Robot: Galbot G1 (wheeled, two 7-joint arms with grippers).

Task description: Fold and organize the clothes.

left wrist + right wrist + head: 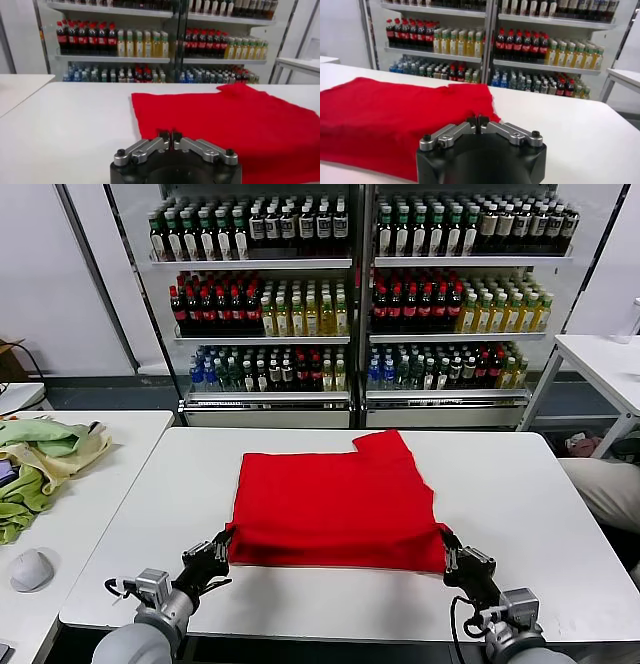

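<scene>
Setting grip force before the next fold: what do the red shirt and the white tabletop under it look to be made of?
The bright red soft-fabric T-shirt looks like matte knit cloth, likely cotton or a blend: no shine, soft rounded folded edges. The white smooth tabletop looks like hard laminate or painted board with a faint sheen; the exact material is unclear. Left gripper and right gripper pinch its near corners.
</scene>
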